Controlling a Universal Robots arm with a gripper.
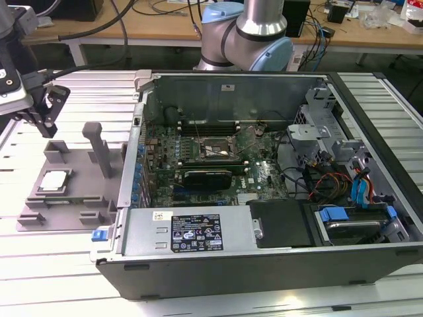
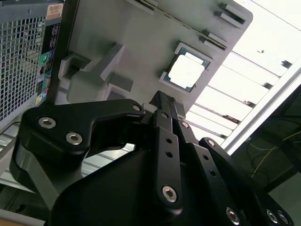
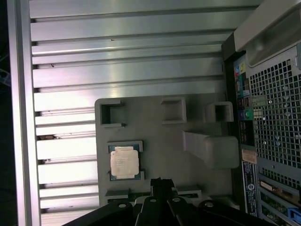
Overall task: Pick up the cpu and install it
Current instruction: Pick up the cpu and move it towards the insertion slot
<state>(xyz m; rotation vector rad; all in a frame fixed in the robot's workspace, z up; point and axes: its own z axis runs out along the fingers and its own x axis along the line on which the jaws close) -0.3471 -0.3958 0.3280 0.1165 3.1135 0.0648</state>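
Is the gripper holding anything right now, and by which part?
Nothing is held: the gripper hangs apart from the cpu, which lies in the grey tray.

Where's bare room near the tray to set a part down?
Bare slatted table nearer the camera than the grey tray, and beyond it near the gripper. Crowded: tray posts around the cpu, and the computer case interior.

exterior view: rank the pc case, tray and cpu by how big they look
Largest to smallest:
1. pc case, by far the biggest
2. tray, beside the case
3. cpu, lying in the tray, far smaller than it
The gaps are plain, so there are no ties.
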